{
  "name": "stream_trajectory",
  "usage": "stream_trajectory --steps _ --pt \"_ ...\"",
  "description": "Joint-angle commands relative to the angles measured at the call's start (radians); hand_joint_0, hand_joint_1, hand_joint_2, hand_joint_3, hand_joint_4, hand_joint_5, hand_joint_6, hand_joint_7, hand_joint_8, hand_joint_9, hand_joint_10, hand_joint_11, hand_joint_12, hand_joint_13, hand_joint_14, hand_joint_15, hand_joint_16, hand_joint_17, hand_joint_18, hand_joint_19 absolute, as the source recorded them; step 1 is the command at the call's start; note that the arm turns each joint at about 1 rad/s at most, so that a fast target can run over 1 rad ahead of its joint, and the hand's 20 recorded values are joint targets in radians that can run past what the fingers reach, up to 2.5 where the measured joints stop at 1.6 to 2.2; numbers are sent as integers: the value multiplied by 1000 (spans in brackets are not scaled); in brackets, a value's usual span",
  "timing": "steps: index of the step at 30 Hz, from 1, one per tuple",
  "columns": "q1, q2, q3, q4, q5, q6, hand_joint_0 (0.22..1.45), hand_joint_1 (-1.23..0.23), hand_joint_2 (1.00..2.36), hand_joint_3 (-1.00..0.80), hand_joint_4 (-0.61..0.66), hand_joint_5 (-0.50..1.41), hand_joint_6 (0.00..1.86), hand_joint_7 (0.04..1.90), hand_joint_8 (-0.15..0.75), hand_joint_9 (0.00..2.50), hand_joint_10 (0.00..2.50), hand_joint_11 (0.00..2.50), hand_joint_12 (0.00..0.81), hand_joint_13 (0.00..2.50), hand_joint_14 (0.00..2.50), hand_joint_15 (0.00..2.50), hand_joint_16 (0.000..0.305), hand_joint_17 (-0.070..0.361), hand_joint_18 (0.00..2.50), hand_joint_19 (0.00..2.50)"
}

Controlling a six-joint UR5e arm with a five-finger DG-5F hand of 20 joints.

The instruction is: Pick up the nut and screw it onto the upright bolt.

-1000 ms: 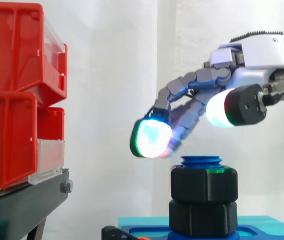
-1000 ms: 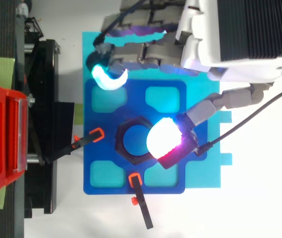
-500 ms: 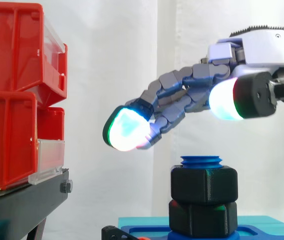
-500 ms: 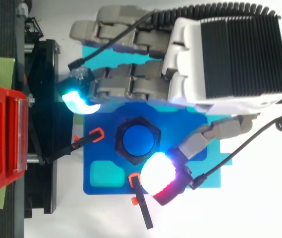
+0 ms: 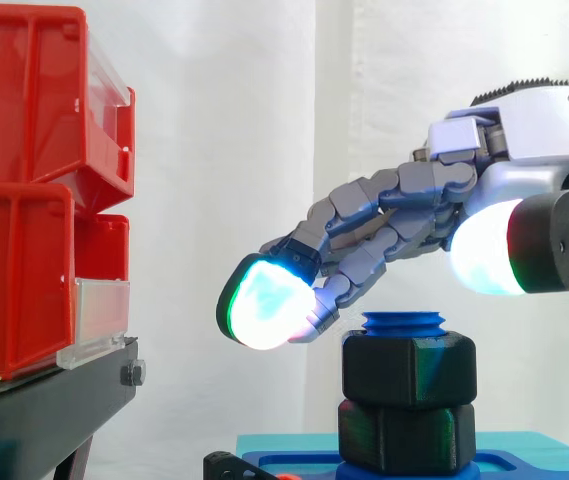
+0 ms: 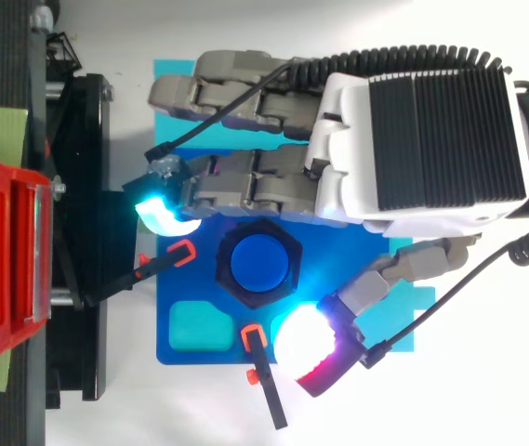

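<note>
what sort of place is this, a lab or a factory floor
Probably a robot test bench in a lab: a white curtain as backdrop, red bins on a black stand, and a robot hand near a bolt standing upright in a clamped blue plate.

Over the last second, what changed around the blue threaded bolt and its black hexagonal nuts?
The hand straightened its curled fingers out toward the red plastic bins. Its thumb pad moved away from the upper black hexagonal nut, uncovering the blue threaded bolt from above. It grips nothing. That nut, the lower nut, the bolt and the blue base plate stayed put.
</note>
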Motion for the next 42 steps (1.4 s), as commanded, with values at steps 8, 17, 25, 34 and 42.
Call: stream_trajectory --steps 8,17,25,34,42 --pt "12 0 0 -30 0 23 339 -362 1000 -500 203 -148 502 782 275 122 0 0 436 0 0 0 71 159 0 109" --pt "17 0 0 -55 0 43 334 -479 1000 -500 229 -150 503 800 280 130 0 0 434 0 0 0 71 159 0 110" --pt "17 0 0 -56 0 42 426 -664 1000 -500 208 -167 503 845 245 96 0 0 393 0 0 0 62 141 0 110" --pt "14 0 1 -58 -1 43 512 -782 1000 -500 220 -148 504 1023 238 191 0 0 365 0 0 0 56 126 0 138" --pt "11 0 0 -56 -1 42 502 -807 1000 -500 255 -72 504 1194 269 502 0 0 363 233 0 0 53 120 40 147"
